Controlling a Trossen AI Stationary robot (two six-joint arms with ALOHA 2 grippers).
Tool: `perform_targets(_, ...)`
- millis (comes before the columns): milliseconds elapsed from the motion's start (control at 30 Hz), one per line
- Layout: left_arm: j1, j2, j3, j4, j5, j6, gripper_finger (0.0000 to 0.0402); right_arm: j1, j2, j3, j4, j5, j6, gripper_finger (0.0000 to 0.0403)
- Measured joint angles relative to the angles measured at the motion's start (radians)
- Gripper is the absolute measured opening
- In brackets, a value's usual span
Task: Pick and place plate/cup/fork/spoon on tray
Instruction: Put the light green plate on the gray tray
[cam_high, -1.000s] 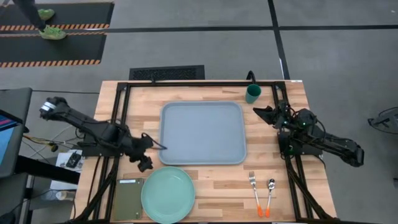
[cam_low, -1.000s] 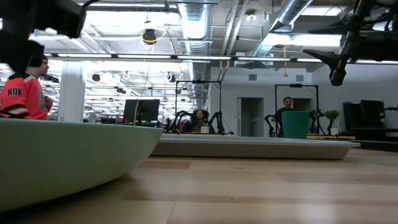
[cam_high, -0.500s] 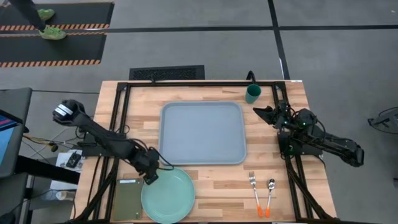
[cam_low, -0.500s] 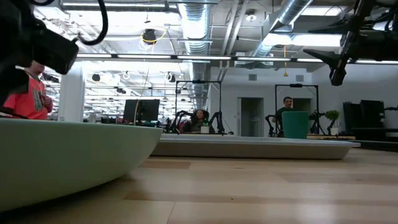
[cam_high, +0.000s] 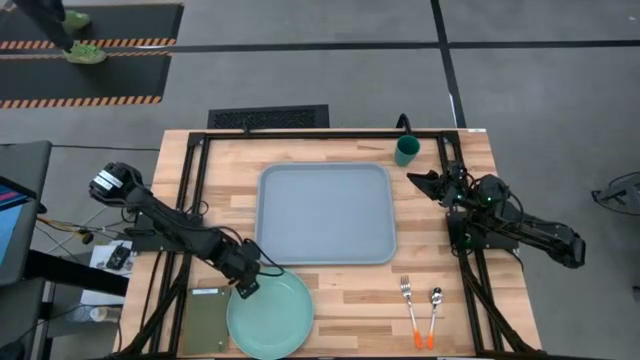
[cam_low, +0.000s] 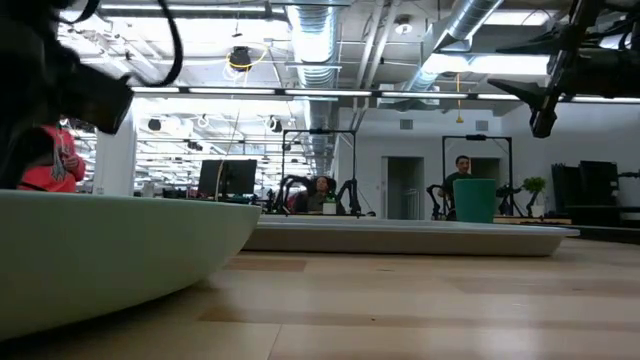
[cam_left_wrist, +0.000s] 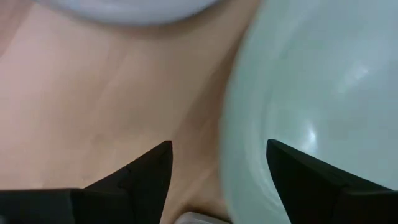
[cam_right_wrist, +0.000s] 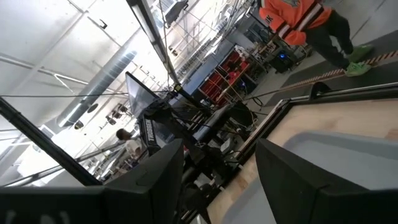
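Observation:
The pale mint-green plate (cam_high: 270, 312) rests flat on the wood near the front edge and fills the left of the low view (cam_low: 110, 250). My left gripper (cam_high: 250, 280) is open over the plate's far-left rim. In the left wrist view (cam_left_wrist: 219, 146) one finger stands over the wood and the other over the plate's inside, with the rim (cam_left_wrist: 233, 124) between them; I see no touch. The blue-grey tray (cam_high: 326, 213) lies at mid-table. The teal cup (cam_high: 406, 151) stands upright past its far right corner. The fork (cam_high: 409, 305) and spoon (cam_high: 434, 308) lie at the front right. My right gripper (cam_high: 420, 180) is open and empty near the cup.
A flat olive-green rectangle (cam_high: 208, 320) lies just left of the plate. Black frame rails run along the table's left (cam_high: 190, 200), right and far sides. People stand in the room beyond the table in the low view. Bare wood lies between the plate and the fork.
My left gripper has gone from beside the tray's left edge toward the table's near edge and a little to the right, ending over the plate's far-left rim. The plate has stayed where it was.

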Motion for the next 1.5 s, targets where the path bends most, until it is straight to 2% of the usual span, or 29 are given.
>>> perform_targets(300, 0.002, -0.004, -0.083, 0.06, 0.043, -0.088, 0.0191, 0.0, 0.0, 0.0, 0.0, 0.0, 0.0, 0.0225)
perform_targets(600, 0.002, -0.002, -0.089, 0.065, 0.052, -0.119, 0.0072, 0.0, 0.0, 0.0, 0.0, 0.0, 0.0, 0.0225)
perform_targets(767, -0.001, -0.002, -0.086, 0.122, 0.108, -0.124, 0.0008, 0.0, 0.0, 0.0, -0.001, 0.0, 0.0, 0.0225)
perform_targets(967, 0.0, 0.002, -0.088, 0.211, 0.164, -0.144, 0.0005, 0.0, 0.0, 0.001, -0.016, 0.0, 0.0, 0.0225)
perform_targets(1133, 0.002, 0.003, -0.027, 0.203, 0.212, -0.146, 0.0002, 0.0, 0.0, 0.002, -0.032, 0.0, 0.0, 0.0225)
perform_targets(1500, 0.032, 0.0, 0.128, -0.028, 0.213, -0.135, 0.0, 0.0, 0.0, 0.002, -0.029, 0.0, 0.0, 0.0225)
